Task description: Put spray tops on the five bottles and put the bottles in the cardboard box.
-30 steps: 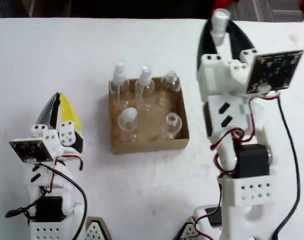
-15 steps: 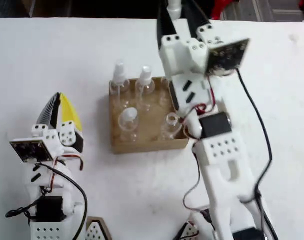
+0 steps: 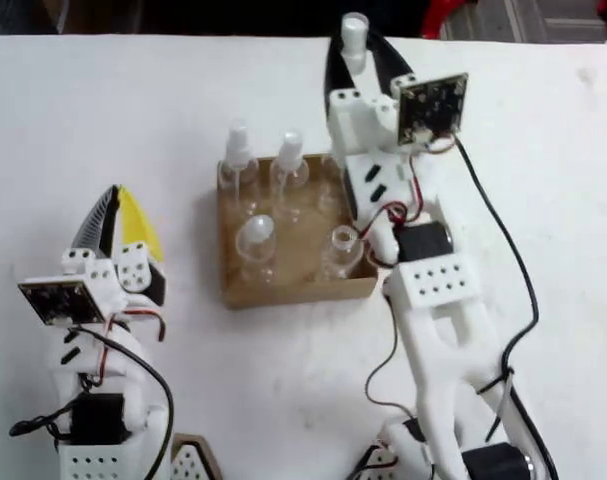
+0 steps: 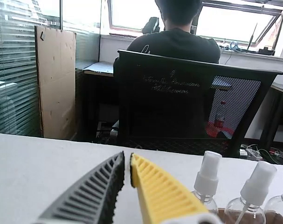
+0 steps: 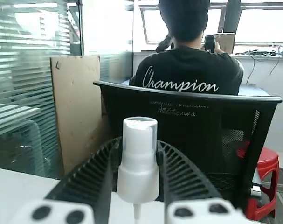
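Note:
A cardboard box (image 3: 238,292) sits mid-table holding several clear bottles. Two at its back carry white spray tops (image 3: 237,143) (image 3: 289,148), which also rise in the left wrist view (image 4: 209,171) (image 4: 258,181). A front-left bottle (image 3: 255,240) has a top; the front-right bottle (image 3: 341,243) stands uncapped. My right gripper (image 3: 355,50) hovers above the box's back right corner, shut on a white spray top (image 3: 354,30) (image 5: 139,158) with its tube hanging down. My left gripper (image 3: 112,212) (image 4: 125,173) rests left of the box, grey and yellow fingers shut on nothing.
The white table (image 3: 133,100) has free room left and right of the box. Cables from the right arm (image 3: 513,280) hang over the right side. White perforated robot parts lie at the near edge. Beyond the table stands a black office chair (image 4: 188,107).
My right arm has swung left with the spray top, from the table's right side to above the box's back right corner. The left arm has not moved.

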Robot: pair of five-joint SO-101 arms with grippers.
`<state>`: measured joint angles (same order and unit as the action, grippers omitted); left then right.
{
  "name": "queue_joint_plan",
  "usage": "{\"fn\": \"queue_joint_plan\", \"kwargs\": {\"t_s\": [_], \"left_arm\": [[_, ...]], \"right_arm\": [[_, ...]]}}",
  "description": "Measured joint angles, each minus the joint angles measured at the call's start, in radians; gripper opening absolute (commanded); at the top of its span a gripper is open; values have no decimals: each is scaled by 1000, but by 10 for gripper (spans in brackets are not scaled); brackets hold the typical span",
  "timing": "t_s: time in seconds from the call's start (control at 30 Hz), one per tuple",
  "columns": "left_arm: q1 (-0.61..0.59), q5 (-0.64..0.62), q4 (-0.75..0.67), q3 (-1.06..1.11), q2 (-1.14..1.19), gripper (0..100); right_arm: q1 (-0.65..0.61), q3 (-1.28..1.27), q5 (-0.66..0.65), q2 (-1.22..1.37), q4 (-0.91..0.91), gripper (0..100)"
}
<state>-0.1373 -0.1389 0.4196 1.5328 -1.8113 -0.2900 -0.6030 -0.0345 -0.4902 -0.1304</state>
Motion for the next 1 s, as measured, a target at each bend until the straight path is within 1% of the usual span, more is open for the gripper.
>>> {"fn": "queue_joint_plan", "kwargs": {"t_s": [0.23, 0.4, 0.57, 0.8, 1.0], "left_arm": [[0, 0, 0, 0, 0, 28], [0, 0, 0, 0, 0, 28], [0, 0, 0, 0, 0, 28], [0, 0, 0, 0, 0, 28], [0, 0, 0, 0, 0, 28]], "right_arm": [[-2, -55, 0, -17, -2, 16], [0, -60, 0, -17, -64, 16], [5, -61, 0, -14, -74, 16], [31, -61, 0, 92, -140, 16], [34, -84, 0, 104, -150, 16]]}}
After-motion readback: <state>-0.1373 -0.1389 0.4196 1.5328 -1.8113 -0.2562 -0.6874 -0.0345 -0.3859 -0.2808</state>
